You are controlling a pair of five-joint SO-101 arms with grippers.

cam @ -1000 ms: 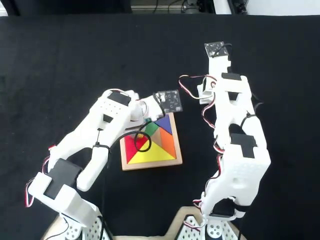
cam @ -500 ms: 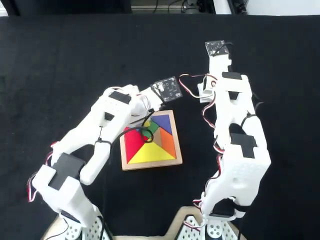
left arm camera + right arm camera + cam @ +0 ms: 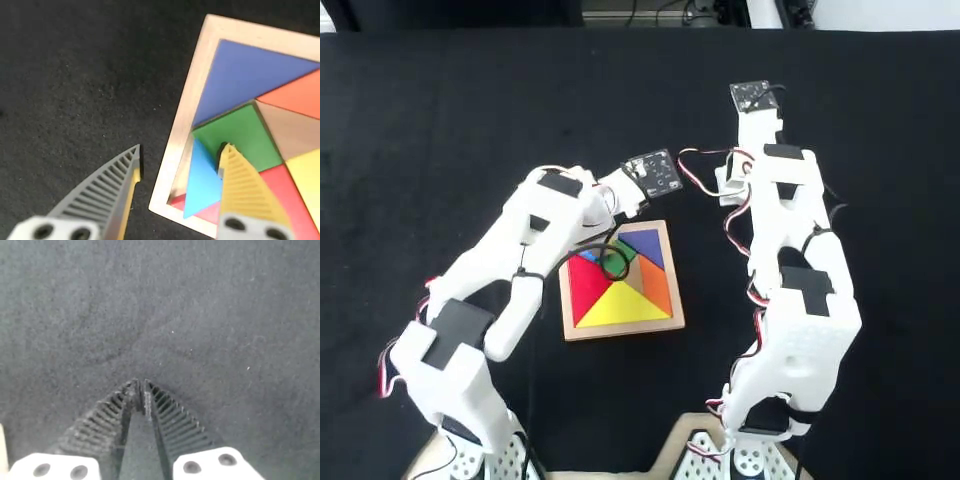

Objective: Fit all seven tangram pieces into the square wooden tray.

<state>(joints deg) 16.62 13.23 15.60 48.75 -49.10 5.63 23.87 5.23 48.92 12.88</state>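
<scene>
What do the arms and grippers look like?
Left arm and right arm: white shells, black servo blocks, red-white-black cable loops. Left gripper: ribbed wedge fingers, one grey, one yellow. Right gripper: dark ribbed fingers on white bases.

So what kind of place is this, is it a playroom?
Probably a robot lab or test bench, not a playroom. A white left arm and right arm stand at a table covered in black cloth, with a wooden puzzle tray on it and cables behind its far edge.
</scene>
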